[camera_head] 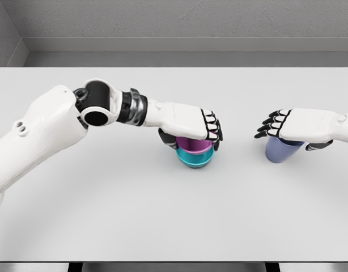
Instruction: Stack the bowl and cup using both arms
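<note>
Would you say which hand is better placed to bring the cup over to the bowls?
Right, probably: the right hand sits over the cup, while the left hand covers the bowls.

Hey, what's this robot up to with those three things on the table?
It is working with both arms on a white table. The left robot hand is curled over the top of a magenta bowl sitting in a teal one, thumb and fingers around its rim. The right robot hand is closed over a bluish-purple cup. Bowls and cup are apart, side by side, all seemingly on the table, so the cup is not stacked yet.
</note>
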`<action>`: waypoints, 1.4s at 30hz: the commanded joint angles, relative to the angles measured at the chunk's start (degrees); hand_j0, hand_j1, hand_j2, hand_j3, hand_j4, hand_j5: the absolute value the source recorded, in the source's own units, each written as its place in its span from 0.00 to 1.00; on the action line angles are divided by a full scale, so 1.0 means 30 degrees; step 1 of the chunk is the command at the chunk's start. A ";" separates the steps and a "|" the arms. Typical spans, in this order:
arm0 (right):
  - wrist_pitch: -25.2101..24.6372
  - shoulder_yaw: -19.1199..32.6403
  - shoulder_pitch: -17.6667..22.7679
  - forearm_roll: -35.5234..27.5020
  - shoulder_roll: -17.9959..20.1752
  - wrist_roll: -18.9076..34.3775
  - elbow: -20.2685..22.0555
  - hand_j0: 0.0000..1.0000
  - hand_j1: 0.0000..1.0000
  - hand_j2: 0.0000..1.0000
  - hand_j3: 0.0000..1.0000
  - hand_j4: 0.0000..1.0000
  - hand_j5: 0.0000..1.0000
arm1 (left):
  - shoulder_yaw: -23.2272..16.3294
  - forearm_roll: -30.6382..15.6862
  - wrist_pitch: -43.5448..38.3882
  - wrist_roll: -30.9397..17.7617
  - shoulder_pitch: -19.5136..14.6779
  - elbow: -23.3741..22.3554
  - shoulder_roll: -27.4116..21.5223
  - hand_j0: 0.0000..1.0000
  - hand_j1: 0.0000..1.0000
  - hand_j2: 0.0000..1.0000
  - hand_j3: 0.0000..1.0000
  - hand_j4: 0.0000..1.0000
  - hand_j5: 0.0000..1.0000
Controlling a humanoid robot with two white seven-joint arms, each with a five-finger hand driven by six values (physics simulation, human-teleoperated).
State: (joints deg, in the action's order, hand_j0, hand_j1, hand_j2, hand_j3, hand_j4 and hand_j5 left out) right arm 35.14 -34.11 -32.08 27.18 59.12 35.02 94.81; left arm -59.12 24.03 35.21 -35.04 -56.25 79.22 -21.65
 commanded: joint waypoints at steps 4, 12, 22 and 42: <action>-0.0045 0.0003 0.0000 0.0052 -0.0135 -0.0007 -0.0051 1.00 1.00 1.00 1.00 1.00 1.00 | -0.0097 -0.0040 -0.0072 0.0014 0.0029 -0.0509 0.0243 0.55 0.55 0.55 0.55 0.55 0.55; -0.0045 0.0003 0.0000 0.0082 -0.0135 -0.0007 -0.0051 1.00 1.00 1.00 1.00 1.00 1.00 | -0.0565 -0.0040 -0.0072 0.0014 0.0030 -0.0509 0.0273 0.58 0.58 0.58 0.58 0.58 0.58; -0.0045 0.0032 -0.0029 0.0082 -0.0106 -0.0007 -0.0051 1.00 1.00 1.00 1.00 1.00 1.00 | -0.0565 -0.0216 -0.0072 0.0014 0.0029 -0.0714 0.0214 0.98 0.98 0.98 0.98 0.98 0.98; -0.0045 0.0120 0.0000 0.0082 -0.0135 -0.0007 -0.0051 1.00 1.00 1.00 1.00 1.00 1.00 | 0.0283 -0.5019 -0.0072 0.0014 -0.1846 0.0547 -0.5291 1.00 1.00 1.00 1.00 1.00 1.00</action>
State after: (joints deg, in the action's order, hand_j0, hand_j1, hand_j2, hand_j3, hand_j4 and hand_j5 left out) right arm 35.13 -33.77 -32.08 27.63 58.65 35.02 94.65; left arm -59.62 12.47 35.13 -35.02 -61.70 80.17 -32.72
